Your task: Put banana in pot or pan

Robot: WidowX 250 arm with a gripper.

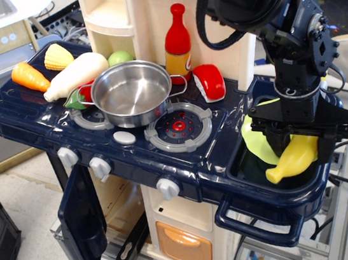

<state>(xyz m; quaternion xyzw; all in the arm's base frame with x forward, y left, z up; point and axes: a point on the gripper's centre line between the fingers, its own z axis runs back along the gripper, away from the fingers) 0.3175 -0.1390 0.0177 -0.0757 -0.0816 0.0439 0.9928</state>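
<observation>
The yellow banana (293,158) lies in the sink (244,173) at the right end of the toy stove, leaning against a tilted lime-green plate (260,141). My gripper (297,139) is low over the sink. Its dark fingers (275,137) seem to stand on either side of the banana's upper end, with the jaws apart. The contact itself is hidden by the gripper body. The shiny steel pot (132,92) stands empty on the left burner, far to the left of the gripper.
A red bottle (177,40) and a red-white toy (210,81) stand behind the right burner (179,127). A white vegetable (76,75), corn (58,56), carrot (29,76) and green-red items lie left of the pot. A cream tower rises behind.
</observation>
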